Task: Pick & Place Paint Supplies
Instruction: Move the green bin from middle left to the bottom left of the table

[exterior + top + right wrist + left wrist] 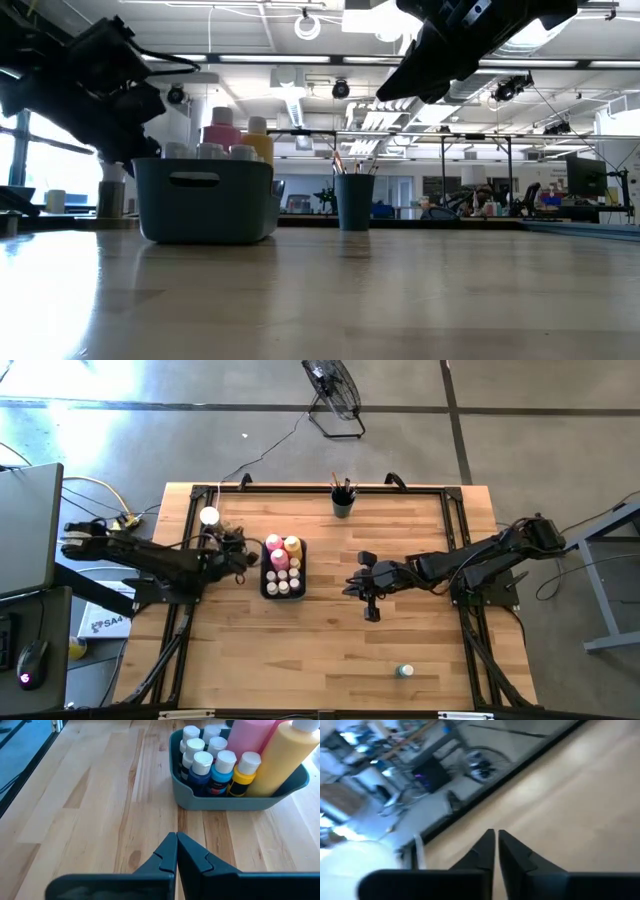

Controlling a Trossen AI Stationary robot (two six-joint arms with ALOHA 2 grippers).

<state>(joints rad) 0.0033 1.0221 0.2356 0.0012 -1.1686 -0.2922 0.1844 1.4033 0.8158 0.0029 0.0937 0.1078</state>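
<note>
Wooden table (320, 650), left hand (495, 851) closed and empty, right hand (176, 854) closed and empty near bin (235, 802)

Pale blond wood with darker grain streaks across the table (100, 795); dull blue-grey on the bin (235, 800); soft pink on two tall squeeze bottles (252, 735), mustard yellow on the third (285, 757); white caps on the small paint bottles (215, 762), with dark blue, bright blue and yellow bodies showing below; dark teal on the cup (353, 200) of brushes; black on the left gripper (495, 850) and right gripper (176, 852); teal with a white cap on the lone bottle (403, 671).
</note>
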